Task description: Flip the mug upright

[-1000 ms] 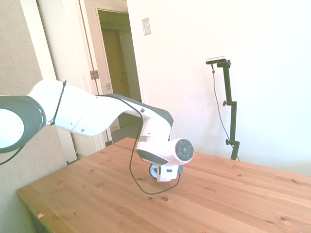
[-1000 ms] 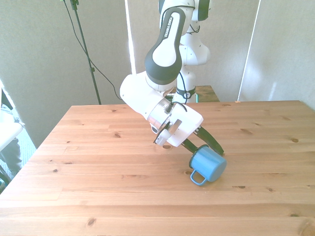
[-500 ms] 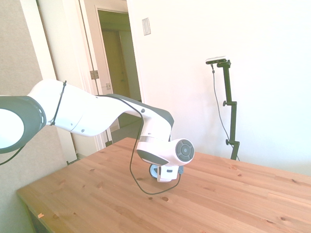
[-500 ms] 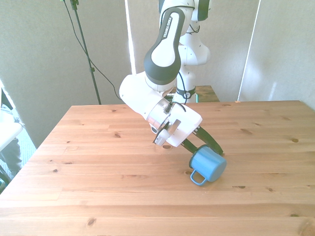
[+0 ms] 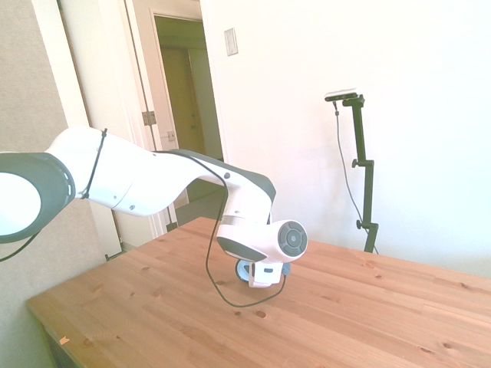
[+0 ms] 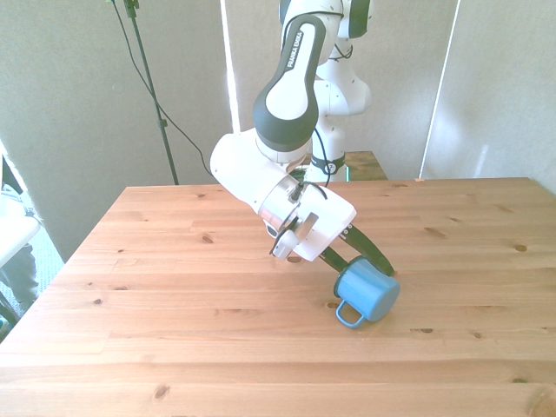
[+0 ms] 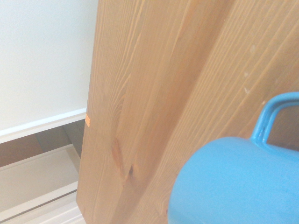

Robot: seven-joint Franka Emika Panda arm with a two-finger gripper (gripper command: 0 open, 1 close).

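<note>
The light-blue mug (image 6: 369,293) lies tipped over near the middle of the table. Its small loop handle (image 6: 347,314) points toward the table's front edge, and its mouth faces away toward the arm. My gripper (image 6: 367,268) reaches down to it at a slant. The two dark fingers (image 6: 376,253) stand on either side of the mug's rim end, wide open. In the wrist view the mug (image 7: 238,182) fills one corner from very close, with its handle (image 7: 271,116) showing. In the side view the wrist hides all but a sliver of the mug (image 5: 242,269).
The wooden table (image 6: 174,295) is bare apart from the mug. Its edge (image 7: 88,140) shows in the wrist view, with floor and a white baseboard beyond. A black cable (image 5: 211,268) loops down from the arm to the tabletop.
The arm's upper part has shifted very slightly down and toward the front view's left. The mug has not visibly moved.
</note>
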